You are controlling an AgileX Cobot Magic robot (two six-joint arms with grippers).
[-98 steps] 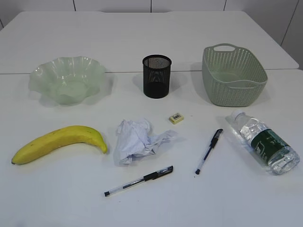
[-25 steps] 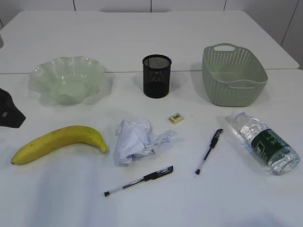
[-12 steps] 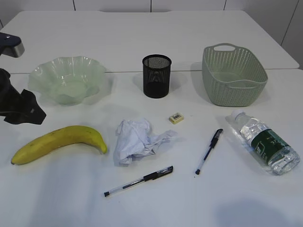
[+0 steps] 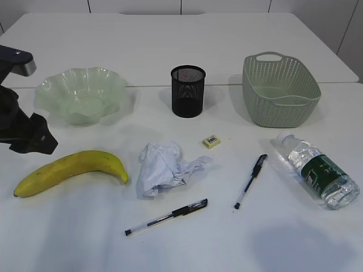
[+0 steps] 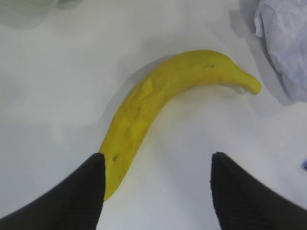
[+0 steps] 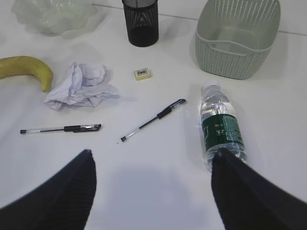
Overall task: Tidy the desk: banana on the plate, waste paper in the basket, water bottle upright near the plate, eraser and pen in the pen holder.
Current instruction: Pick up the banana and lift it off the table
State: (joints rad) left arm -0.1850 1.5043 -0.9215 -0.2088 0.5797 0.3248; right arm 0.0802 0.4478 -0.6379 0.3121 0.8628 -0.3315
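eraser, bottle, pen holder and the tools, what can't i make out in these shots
- Eraser: label print too small to read in the exterior and right wrist views.
- Bottle: base hidden behind a right tool finger in the right wrist view.
- Pen holder: dark mesh hides its inside.
- Left tool: banana end hidden by a finger.
- Right tool: not seen in the exterior view.

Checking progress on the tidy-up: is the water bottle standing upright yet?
No, the water bottle lies on its side on the table, right of the pen.
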